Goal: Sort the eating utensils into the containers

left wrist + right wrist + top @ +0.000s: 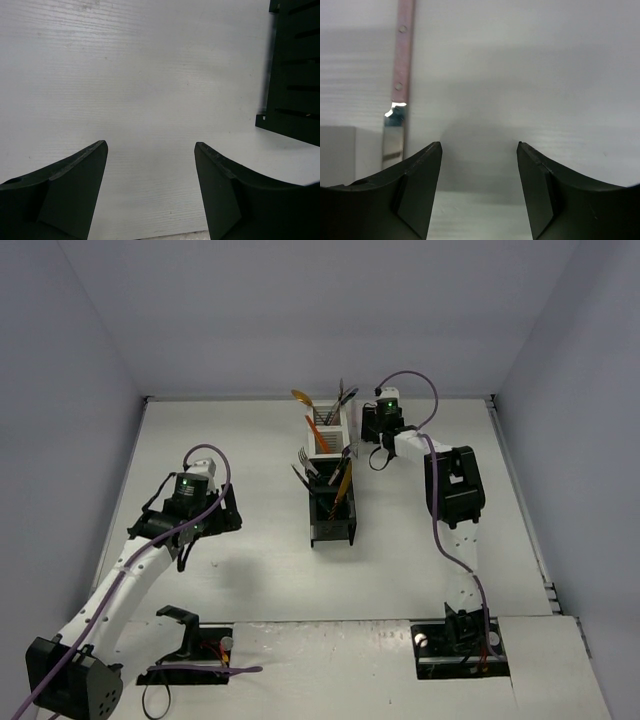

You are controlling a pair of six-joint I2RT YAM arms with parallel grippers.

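Observation:
The containers (331,475) are a row of four joined bins in mid-table: two white at the back, two black at the front. Utensils stand in them, among them an orange spoon (303,398), silver forks (308,462) and a gold piece (343,481). My left gripper (225,512) is open and empty over bare table, left of the black bins; a black bin (295,75) shows in the left wrist view beyond the gripper (150,144). My right gripper (378,412) is open and empty just right of the white bins. Its view shows the gripper (479,144) and a pink-handled knife (402,50) upright at the left.
Grey walls close the table at the back and both sides. Black base brackets (185,645) (460,645) sit at the near edge. Purple cables (440,530) run along both arms. The right arm's elbow (455,485) stands right of the bins.

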